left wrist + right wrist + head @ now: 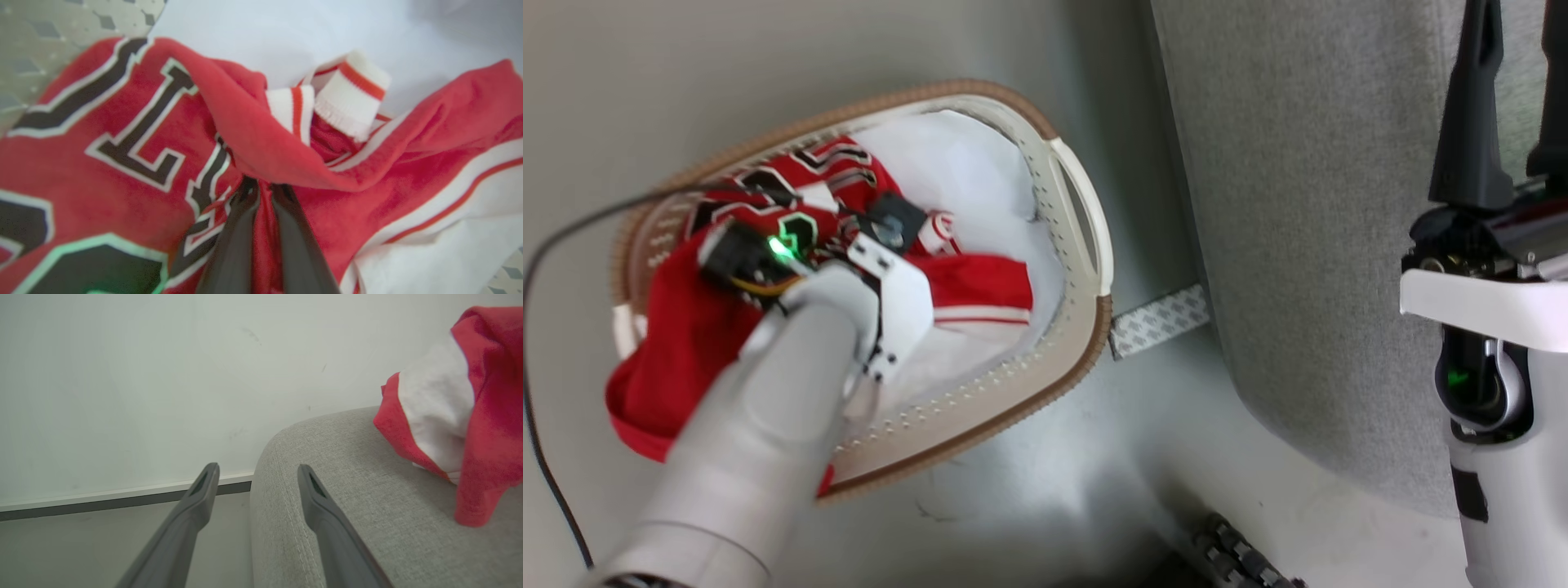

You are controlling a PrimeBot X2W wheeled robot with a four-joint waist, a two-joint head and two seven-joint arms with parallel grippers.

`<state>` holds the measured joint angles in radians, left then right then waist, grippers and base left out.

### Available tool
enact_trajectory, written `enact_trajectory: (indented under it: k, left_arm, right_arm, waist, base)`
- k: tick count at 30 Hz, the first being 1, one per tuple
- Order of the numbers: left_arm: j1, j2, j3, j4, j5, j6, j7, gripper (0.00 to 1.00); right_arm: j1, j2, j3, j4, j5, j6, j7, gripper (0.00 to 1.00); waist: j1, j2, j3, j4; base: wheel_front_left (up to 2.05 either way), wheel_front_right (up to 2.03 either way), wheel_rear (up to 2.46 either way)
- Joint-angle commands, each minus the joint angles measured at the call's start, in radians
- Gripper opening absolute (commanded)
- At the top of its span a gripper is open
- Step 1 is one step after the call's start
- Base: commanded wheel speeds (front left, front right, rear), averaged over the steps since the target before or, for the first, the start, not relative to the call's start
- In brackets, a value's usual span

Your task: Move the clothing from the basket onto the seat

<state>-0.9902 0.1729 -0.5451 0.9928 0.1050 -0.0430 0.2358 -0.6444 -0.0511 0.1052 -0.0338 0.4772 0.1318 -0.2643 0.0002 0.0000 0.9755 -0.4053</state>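
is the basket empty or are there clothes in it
Not empty: red clothing lies in the basket, part draped over its rim, and the left claw is shut on a fold.

**Head view.** Set high, facing steeply down at the floor (1094,457), at middle range. The basket (1021,380) lies at 9 o'clock and the seat (1307,204) runs from 12 to 4 o'clock.

**Left wrist view.** Set inside the basket, very near and blurred, looking along the left gripper (264,188) that rises from 6 o'clock. The clothing (102,171) lies under it and the white pad (286,36) at 12 o'clock.

**Right wrist view.** Set low and near, looking along the right gripper (256,469), past the seat's corner to a pale wall (122,375).

**Shared.** Head and left wrist views share the clothing and pad. Head and right wrist views share the seat.
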Motion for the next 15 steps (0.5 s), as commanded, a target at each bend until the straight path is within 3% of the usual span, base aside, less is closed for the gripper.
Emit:
enact_trajectory:
  k: [1, 9, 15]
  left_arm:
    - [0.032, -0.003, 0.001, 0.012, -0.015, -0.002, -0.009, 0.0]
    - [0.095, -0.071, 0.015, -0.021, -0.099, -0.03, -0.124, 0.0]
    - [0.181, -0.111, 0.053, -0.067, -0.227, -0.058, -0.217, 0.0]
  right_arm:
    - [0.022, 0.0, -0.012, 0.011, -0.014, -0.002, 0.0, 1.0]
    - [0.095, -0.001, -0.065, 0.07, -0.093, -0.002, 0.0, 1.0]
    - [0.181, -0.001, -0.106, 0.105, -0.141, -0.002, 0.0, 1.0]
  waist:
    - [-0.0002, 0.0, -0.034, 0.024]
    - [-0.0002, 0.0, -0.206, 0.134]
    - [-0.0002, 0.0, -0.376, 0.224]
  base:
    - [0.0, 0.0, 0.0]
    - [0.0, 0.0, 0.0]
    - [0.0, 0.0, 0.0]
